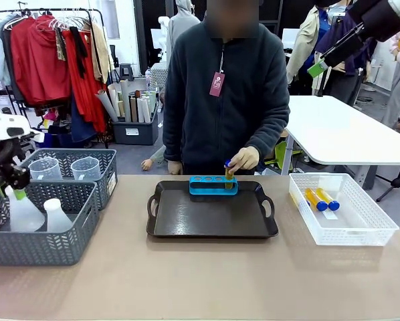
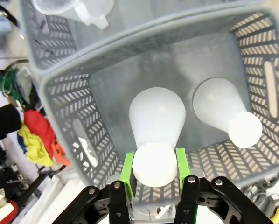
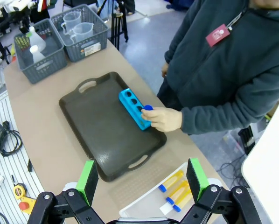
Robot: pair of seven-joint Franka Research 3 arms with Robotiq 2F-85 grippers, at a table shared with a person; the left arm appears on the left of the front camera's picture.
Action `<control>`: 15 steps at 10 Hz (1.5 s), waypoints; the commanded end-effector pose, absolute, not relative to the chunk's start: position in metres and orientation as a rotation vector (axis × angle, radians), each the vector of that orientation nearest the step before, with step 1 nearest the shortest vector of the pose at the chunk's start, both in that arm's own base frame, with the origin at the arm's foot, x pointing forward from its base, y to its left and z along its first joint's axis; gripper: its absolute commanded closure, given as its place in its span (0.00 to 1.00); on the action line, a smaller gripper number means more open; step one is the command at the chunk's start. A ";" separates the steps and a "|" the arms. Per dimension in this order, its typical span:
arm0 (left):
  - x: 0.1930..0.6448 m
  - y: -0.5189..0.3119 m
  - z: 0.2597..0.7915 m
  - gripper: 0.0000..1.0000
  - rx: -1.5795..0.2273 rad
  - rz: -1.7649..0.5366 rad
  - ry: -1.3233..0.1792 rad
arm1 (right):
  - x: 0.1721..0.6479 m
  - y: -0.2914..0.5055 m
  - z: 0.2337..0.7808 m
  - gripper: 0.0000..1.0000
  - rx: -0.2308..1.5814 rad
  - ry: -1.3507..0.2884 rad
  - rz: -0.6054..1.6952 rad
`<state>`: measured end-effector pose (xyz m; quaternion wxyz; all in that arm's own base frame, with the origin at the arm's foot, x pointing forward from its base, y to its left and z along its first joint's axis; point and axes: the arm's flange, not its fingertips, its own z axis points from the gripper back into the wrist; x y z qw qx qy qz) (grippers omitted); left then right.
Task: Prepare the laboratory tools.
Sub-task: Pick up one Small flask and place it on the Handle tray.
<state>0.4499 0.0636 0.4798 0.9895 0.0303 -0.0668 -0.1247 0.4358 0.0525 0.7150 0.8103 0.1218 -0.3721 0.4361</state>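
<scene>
Left pincer (image 2: pixel 153 162) grips the left flask (image 2: pixel 157 116) by its neck inside the grey basket (image 2: pixel 67 91); next comes a straight lift clear. Right pincer (image 3: pixel 142 176) hangs wide open, empty.

Centre of the worktop (image 1: pixel 186 281): tray (image 1: pixel 207 221), long side toward the robot. On the tray's far edge, rack (image 1: pixel 213 185) lying crosswise; in its right-end hole, one upright tube (image 1: pixel 229 174), a person's hand (image 1: pixel 245 159) on its top, reaching in from the far side. Right of the tray, apart from it: bin (image 1: pixel 380 234) with loose tubes (image 1: pixel 316 199) lying side by side at its far end. Left of the tray: near basket (image 1: pixel 43 254) holding a flask (image 1: pixel 25 215) and, to its right, a second flask (image 1: pixel 56 217); directly behind, far basket (image 1: pixel 110 175) holding two beakers (image 1: pixel 46 168) side by side. Above the near basket, left gripper (image 2: pixel 153 161), jaws touching either side of the flask's neck. High over the far right, right gripper (image 3: pixel 142 168).
</scene>
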 end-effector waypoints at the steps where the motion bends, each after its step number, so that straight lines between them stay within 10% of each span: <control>1: 0.451 0.059 0.523 1.00 0.015 -0.332 -0.108 | 0.435 0.052 0.716 0.00 0.262 -0.798 0.939; 7: 0.448 0.028 0.645 1.00 0.045 -0.476 -0.169 | 0.435 0.052 0.716 0.00 0.262 -0.798 0.939; 15: 0.447 0.022 0.651 1.00 0.044 -0.465 -0.180 | 0.435 0.052 0.716 0.00 0.262 -0.798 0.939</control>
